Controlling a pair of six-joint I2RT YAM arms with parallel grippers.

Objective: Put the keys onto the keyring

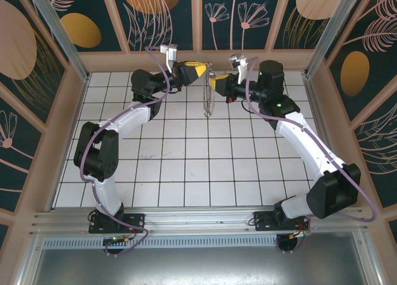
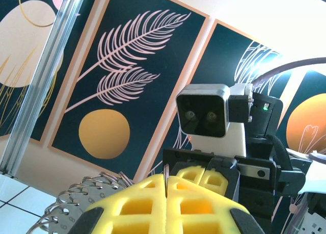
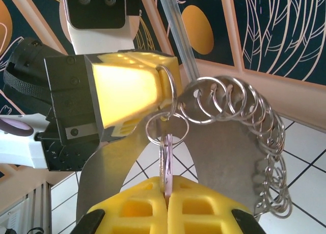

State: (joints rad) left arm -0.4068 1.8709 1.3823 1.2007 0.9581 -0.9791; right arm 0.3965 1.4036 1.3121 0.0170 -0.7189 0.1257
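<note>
My right gripper (image 3: 167,196) is clamped shut on the tiny flat key with the pale lilac head (image 3: 166,160). The key stands edge-up just beside the left gripper (image 3: 164,91), itself pinched shut on the thin keyring trailing silvery chain-like links (image 3: 239,101) above the white tiled bench (image 3: 305,142). I judge the key light, stiff and slick, best held by its flat head, while the floppy links will swing, so I'd grip the ring's rim.

shiny metal keyring (image 3: 272,142) (glossy tiles (image 1: 197,170))
</note>
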